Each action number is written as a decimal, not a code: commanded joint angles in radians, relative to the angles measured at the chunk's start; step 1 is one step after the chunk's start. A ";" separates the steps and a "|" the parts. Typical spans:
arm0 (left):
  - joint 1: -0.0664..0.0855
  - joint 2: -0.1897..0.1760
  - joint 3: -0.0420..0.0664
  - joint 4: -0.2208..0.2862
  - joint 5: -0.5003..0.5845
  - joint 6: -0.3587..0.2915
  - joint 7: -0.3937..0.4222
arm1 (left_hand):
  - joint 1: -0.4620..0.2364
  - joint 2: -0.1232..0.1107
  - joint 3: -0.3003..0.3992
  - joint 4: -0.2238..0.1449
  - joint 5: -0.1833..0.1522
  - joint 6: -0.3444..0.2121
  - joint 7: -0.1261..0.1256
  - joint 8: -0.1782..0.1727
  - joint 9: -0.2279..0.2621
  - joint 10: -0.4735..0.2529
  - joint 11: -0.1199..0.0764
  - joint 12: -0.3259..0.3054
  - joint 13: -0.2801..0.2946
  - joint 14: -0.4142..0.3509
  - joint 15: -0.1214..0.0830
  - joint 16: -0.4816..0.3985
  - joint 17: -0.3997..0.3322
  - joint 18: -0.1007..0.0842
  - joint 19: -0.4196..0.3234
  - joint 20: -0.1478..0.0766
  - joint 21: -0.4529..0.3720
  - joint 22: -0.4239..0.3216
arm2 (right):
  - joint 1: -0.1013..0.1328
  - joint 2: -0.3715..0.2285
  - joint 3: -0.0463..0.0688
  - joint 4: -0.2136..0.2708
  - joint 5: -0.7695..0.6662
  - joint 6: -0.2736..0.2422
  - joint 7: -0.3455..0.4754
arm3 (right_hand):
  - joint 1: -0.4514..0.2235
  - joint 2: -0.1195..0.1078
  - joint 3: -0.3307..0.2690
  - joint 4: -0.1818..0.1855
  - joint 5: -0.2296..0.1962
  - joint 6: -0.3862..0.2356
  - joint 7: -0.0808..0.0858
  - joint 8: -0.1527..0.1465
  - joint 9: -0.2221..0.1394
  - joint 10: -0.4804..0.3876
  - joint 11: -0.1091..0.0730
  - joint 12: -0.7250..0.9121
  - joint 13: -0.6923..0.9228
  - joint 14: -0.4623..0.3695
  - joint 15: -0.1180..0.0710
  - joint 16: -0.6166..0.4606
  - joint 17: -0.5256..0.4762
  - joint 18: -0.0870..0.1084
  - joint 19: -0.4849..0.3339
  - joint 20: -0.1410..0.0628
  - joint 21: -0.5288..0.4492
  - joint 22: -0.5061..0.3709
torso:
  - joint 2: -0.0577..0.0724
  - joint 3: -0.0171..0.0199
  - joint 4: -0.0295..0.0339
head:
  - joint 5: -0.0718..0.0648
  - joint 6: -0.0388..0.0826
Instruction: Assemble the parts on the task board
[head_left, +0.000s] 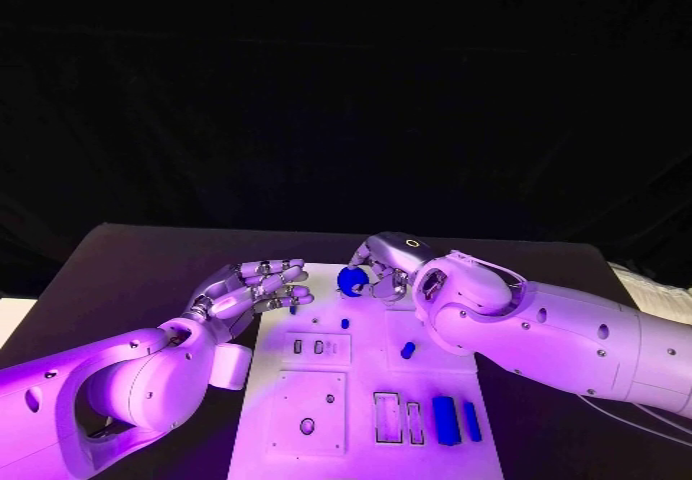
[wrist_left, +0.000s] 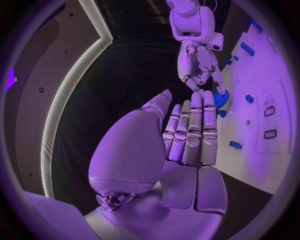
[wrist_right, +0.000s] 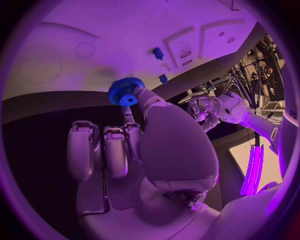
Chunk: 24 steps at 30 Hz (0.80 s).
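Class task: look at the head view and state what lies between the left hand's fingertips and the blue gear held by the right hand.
In the head view, nothing lies between the left hand and the blue gear pinched by the right hand; just bare task board.

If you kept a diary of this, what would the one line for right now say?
right hand: holds blue gear above task board's far end | left hand: empty, fingers apart, beside it | blue bars: lying on board

blue peg (head_left: 408, 350) stands mid-board (head_left: 433, 372)
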 joint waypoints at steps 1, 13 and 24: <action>0.001 0.003 0.001 0.002 0.001 0.016 0.012 | 0.000 0.002 -0.001 -0.007 -0.004 -0.008 0.002 -0.003 -0.001 -0.006 0.001 -0.003 0.000 0.004 0.003 -0.005 0.001 -0.002 0.006 0.000 -0.003 -0.002 | -0.004 0.023 -0.003 -0.012 -0.022 0.019 -0.009 | -0.014 0.001 0.005 0.000 0.007 0.048 -0.024 0.009 0.069 0.030 -0.001 -0.009 0.116 0.089 -0.004 -0.002 0.179 -0.017 0.006 0.001 0.003 -0.001 | 0.001 0.0009 -0.0005 | 0.003 -0.001; 0.001 0.005 0.001 0.001 0.001 0.016 0.009 | -0.001 0.003 -0.001 -0.007 -0.004 -0.008 0.001 -0.003 -0.001 -0.006 0.001 -0.003 0.001 0.005 0.002 -0.006 0.002 -0.002 0.006 0.000 -0.003 -0.002 | -0.009 0.084 -0.020 -0.079 -0.014 0.050 -0.008 | -0.026 -0.004 0.010 0.002 0.007 0.044 -0.022 0.005 0.068 0.026 0.001 -0.020 0.109 0.088 -0.003 -0.005 0.173 -0.017 0.006 0.002 0.003 -0.001 | 0.001 0.0020 0.0000 | 0.009 -0.003; 0.002 0.004 0.001 0.001 0.001 0.017 0.004 | -0.001 0.003 -0.001 -0.007 -0.004 -0.008 0.001 -0.003 -0.001 -0.006 0.001 -0.003 0.001 0.005 0.002 -0.006 0.002 -0.002 0.006 0.000 -0.003 -0.002 | -0.011 0.105 -0.026 -0.114 0.008 0.042 -0.005 | -0.079 -0.041 -0.012 0.022 -0.057 -0.132 0.027 -0.064 0.037 -0.021 0.042 -0.127 0.035 0.085 0.030 -0.011 0.163 -0.018 0.001 0.026 -0.002 -0.007 | 0.000 0.0015 -0.0033 | 0.011 -0.005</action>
